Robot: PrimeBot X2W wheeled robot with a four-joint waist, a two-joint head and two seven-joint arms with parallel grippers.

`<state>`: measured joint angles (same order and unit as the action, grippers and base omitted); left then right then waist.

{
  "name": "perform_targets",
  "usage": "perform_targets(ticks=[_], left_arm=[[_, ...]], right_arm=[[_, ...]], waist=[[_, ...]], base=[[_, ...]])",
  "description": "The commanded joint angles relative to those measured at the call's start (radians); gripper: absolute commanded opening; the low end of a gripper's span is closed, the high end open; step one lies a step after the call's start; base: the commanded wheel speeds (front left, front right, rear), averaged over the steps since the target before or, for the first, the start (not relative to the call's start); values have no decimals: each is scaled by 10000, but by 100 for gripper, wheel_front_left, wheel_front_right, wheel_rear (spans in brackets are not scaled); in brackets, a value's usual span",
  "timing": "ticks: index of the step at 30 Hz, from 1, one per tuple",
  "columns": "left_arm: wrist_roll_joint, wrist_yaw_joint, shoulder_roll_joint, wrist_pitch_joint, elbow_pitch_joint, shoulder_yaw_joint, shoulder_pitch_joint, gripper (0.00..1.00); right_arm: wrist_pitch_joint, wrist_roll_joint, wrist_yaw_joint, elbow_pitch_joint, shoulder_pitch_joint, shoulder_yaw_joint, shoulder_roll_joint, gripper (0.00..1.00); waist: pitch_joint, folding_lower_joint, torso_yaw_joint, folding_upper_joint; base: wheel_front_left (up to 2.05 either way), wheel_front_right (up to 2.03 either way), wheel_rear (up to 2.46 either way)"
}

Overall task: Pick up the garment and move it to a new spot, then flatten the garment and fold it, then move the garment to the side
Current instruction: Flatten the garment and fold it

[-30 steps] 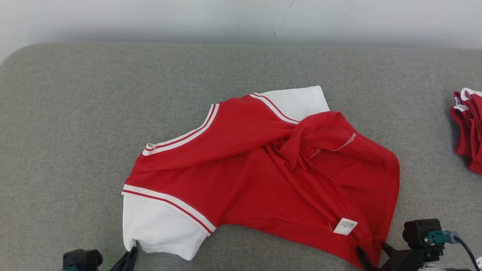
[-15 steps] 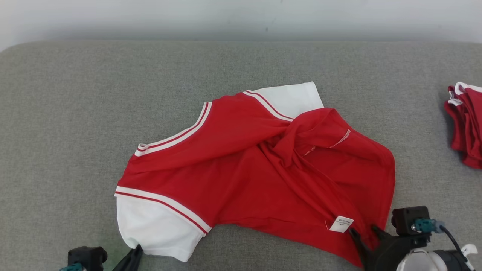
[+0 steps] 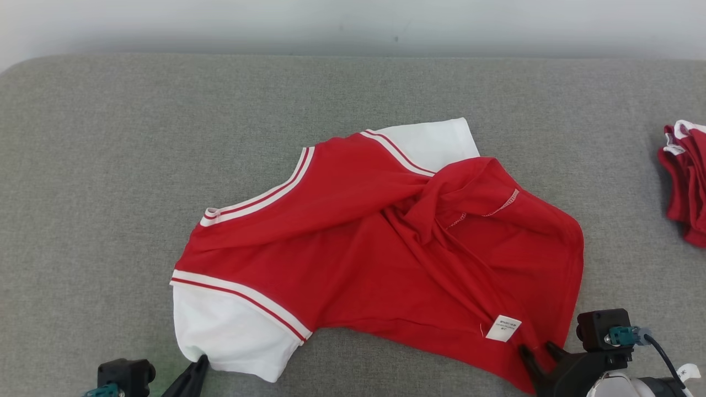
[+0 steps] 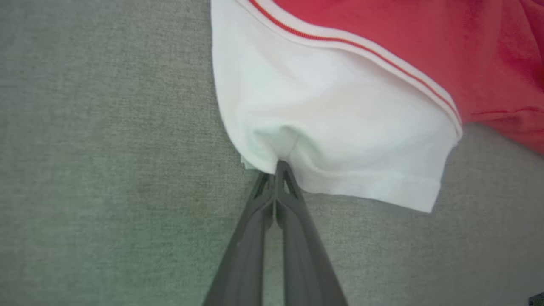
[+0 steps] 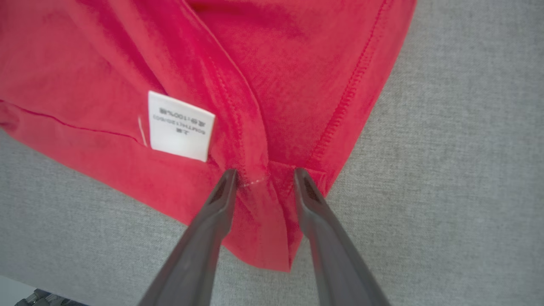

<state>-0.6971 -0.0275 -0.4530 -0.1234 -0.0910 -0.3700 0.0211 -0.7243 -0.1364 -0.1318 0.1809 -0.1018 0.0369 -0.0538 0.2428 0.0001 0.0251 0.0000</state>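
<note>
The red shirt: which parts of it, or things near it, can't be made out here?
- Label, right wrist view: print too small and blurred to read.
- Far white sleeve, head view: partly under the twisted shirt body.
- Red pile, head view: cut off by the right edge.
- Left gripper, left wrist view: pinched cloth hidden between its shut fingers.

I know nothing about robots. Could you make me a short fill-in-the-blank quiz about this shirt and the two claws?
1. The left gripper is shut on the ____ sleeve of the garment.
2. The right gripper, jaws open, straddles a ____ corner of the hem.
3. A small white ____ with printed text sits beside the right gripper.
4. The garment lies on a ____ fabric surface.
Missing words: white; red; label; grey.
</note>
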Motion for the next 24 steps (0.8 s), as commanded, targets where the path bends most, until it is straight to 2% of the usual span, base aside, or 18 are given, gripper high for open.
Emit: perform_targets(ticks=[1,2,3,5,7,9,11,12,16,19,21,24], left_arm=[[-142,4,13,82,-57,16,108,0],[-141,6,14,84,-64,7,129,0],[-135,11,15,85,-73,-3,149,0],[-141,24,8,86,-90,-21,179,0],[-150,36,-3,80,-112,-30,207,0],[-128,37,-18,58,-128,-42,205,0],[-147,26,-38,50,-138,-36,183,0],[-163,16,-45,54,-138,-25,164,0],[-212,-64,-32,193,-106,103,107,0],[-744,-134,392,840,163,659,161,0],[-1060,-53,579,1130,344,893,161,0],[-1949,290,1004,1890,1030,1631,174,0]], right_arm=[[-21,16,24,51,32,0,22,57],[-16,27,24,56,54,-12,26,51],[20,34,24,60,93,-45,29,48],[49,4,24,34,170,-127,34,35],[72,-19,24,-11,180,-198,34,32],[88,-59,24,-57,149,-281,37,24],[130,-102,24,-44,155,-330,38,11],[164,-125,24,-3,158,-359,40,0],[353,-313,24,277,164,-458,43,0],[660,-750,24,600,242,-391,38,0],[821,-997,24,734,314,-343,37,0],[1325,-1652,24,1107,573,-105,36,0]], waist=[[4,-1,-26,0],[5,-1,-40,0],[6,-1,-48,0],[2,-1,-53,0],[-8,-1,-51,0],[-25,-1,-39,0],[-48,-1,-29,0],[-60,-1,-28,0],[-131,-1,-33,0],[-233,-1,-40,0],[-275,-1,-49,0],[-369,-1,-87,0]], base=[[0,0,0],[0,0,0],[0,0,0],[0,0,0],[0,0,0],[0,0,0],[0,0,0],[0,0,0],[0,0,0],[0,0,0],[0,0,0],[0,0,0]])
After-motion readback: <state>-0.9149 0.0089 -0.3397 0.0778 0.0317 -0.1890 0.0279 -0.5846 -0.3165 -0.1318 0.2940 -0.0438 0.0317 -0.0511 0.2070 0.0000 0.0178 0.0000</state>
